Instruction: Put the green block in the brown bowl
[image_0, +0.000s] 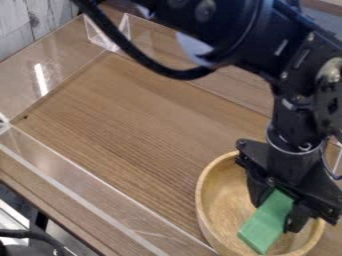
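The brown bowl (221, 215) sits at the lower right of the wooden table, its thick light rim partly cut off by the frame edge. My gripper (283, 198) points down into the bowl and is shut on the upper end of the green block (266, 226). The block is a flat light-green bar, tilted, with its lower end down inside the bowl close to the floor of it; whether it touches the wood I cannot tell. The black arm covers the bowl's far rim.
A wooden tabletop (127, 120) spreads to the left. Clear acrylic walls (54, 165) run along its left and front edges. A small clear stand (100, 35) sits at the far left corner.
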